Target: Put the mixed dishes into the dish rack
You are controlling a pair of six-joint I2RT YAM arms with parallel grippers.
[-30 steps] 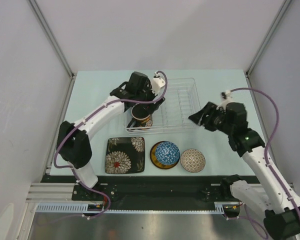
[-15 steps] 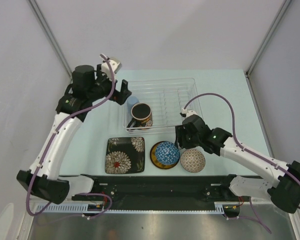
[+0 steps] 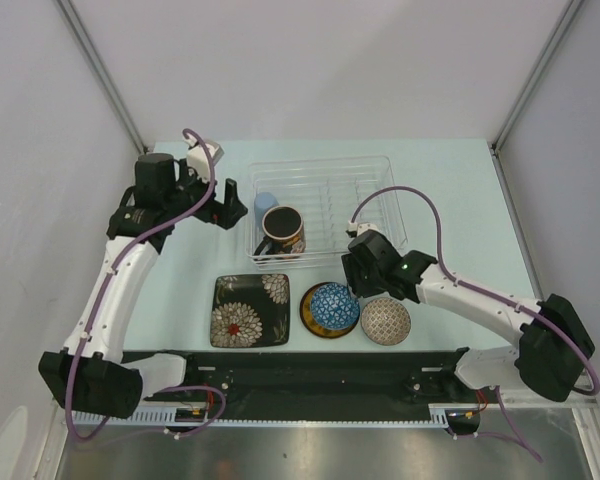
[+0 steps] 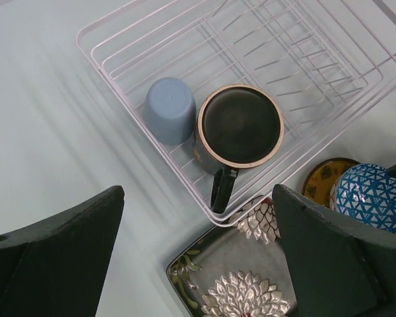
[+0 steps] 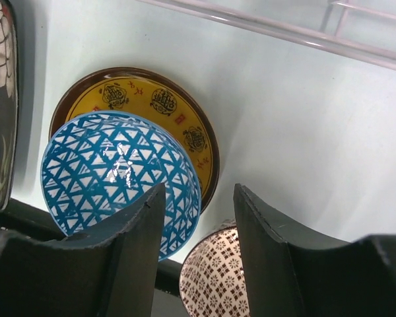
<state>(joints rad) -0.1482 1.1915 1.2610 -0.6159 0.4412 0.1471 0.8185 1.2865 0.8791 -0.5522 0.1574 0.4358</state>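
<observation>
The left arm point(image 3: 118, 290) and the right arm point(image 3: 475, 298) are built of white tubular links with black joint housings, and a purple cable point(image 3: 395, 189) loops loosely along each. The left gripper point(image 4: 198, 224) and the right gripper point(image 5: 199, 231) have thick, matte black fingers point(image 5: 267, 244) with flat inner faces.

Glossy blue patterned bowl point(image 5: 112, 173), clear plastic dish rack point(image 4: 303, 61), matt table point(image 4: 53, 132).

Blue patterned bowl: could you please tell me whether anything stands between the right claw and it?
Nothing visible does. The right claw hangs open over the edge of the blue patterned bowl, with no dish between them. The bowl sits on the yellow saucer, and the brownish bowl lies close beside it.
</observation>
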